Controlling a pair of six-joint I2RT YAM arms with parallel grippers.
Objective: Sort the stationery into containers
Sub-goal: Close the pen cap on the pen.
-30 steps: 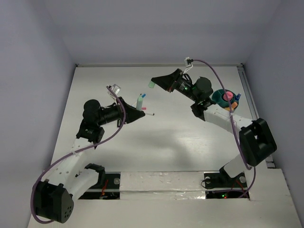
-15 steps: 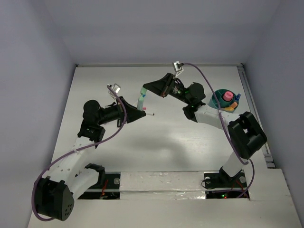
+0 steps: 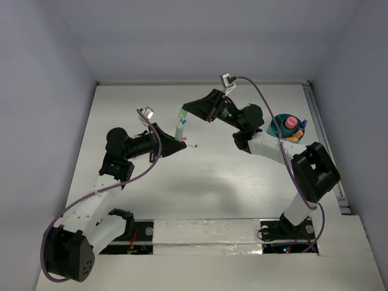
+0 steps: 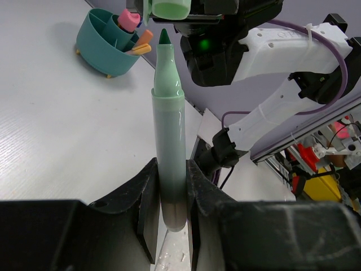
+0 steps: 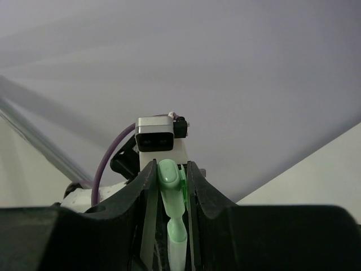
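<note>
The left gripper point(image 4: 170, 195) is closed on the lower barrel of the pale green pen point(image 4: 168, 124), which stands upright with its tip bare. Just above that tip the right gripper point(image 5: 169, 169) pinches the cap point(image 4: 171, 7); whether they touch, I cannot tell. The teal holder point(image 3: 276, 127) sits well to the right of the pen. I judge the pen light, stiff and smooth, so it may slip; mid-barrel seems the safest hold.
</note>
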